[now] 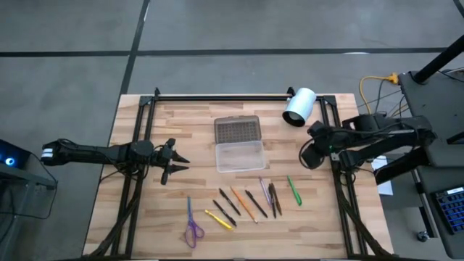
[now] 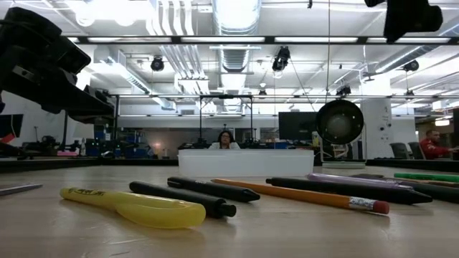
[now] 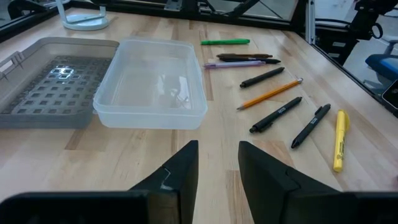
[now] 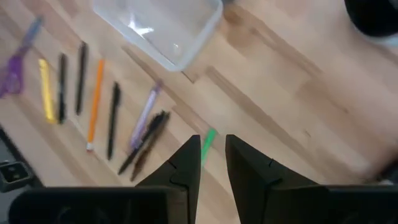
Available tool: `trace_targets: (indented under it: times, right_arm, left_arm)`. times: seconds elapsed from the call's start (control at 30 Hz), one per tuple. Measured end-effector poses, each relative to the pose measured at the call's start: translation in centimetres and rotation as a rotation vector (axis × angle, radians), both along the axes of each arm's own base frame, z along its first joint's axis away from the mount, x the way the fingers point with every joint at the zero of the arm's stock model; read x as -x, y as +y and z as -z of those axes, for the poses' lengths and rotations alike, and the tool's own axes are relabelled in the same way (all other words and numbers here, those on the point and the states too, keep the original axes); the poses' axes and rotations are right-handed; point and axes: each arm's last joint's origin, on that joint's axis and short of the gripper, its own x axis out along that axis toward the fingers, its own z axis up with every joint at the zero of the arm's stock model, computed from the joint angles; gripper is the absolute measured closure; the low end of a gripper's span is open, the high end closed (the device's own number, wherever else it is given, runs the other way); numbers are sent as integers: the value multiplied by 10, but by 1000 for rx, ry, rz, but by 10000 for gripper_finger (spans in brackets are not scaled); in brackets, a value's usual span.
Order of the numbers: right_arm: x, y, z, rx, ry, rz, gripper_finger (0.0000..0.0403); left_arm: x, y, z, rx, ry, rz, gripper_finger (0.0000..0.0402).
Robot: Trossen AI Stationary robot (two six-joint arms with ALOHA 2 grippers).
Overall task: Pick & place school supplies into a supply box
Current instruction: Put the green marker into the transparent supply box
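Note:
The supply box is a clear tray [image 1: 240,155] [image 3: 152,81] lying flat mid-table, with its grey gridded lid [image 1: 237,130] [image 3: 53,81] attached on its far side. The school supplies lie in a row near the front edge: green pen [image 1: 293,190] [image 4: 208,140], dark pens, purple pen [image 4: 144,115], orange pencil [image 1: 244,204] [image 3: 270,94], yellow highlighter [image 1: 217,219] [image 2: 136,206] and purple scissors [image 1: 192,225]. My left gripper [image 1: 183,164] [image 3: 217,168] hangs open left of the tray. My right gripper [image 1: 307,154] [image 4: 211,162] hovers open right of the tray, pointing down, high above the green pen's end.
A white desk lamp stands upright at the far right corner. Black frame rails [image 1: 135,181] run along the table's left, right and far edges. Bare wood lies between the tray and the row of pens.

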Motion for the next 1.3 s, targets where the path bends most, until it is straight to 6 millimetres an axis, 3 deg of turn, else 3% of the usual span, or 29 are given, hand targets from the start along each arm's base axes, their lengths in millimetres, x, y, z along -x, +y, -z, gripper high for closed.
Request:
trace_targets:
  times: [0.3,0.73,0.83,1.03,1.3]
  right_arm:
    - [-7,15,13,-9,127,100,335]
    - [-42,52,48,-44,318,196,335]
    - [-46,54,53,-42,345,210,335]
    - [-54,58,61,-25,406,52,335]
    - [-66,64,71,-66,408,147,335]
  left_arm:
    - [0,0,0,0,0,0,302]
    - [0,0,0,0,0,0,302]
    - [0,0,0,0,0,0,302]
    - [0,0,0,0,0,0,302]
    - [0,0,0,0,0,0,302]
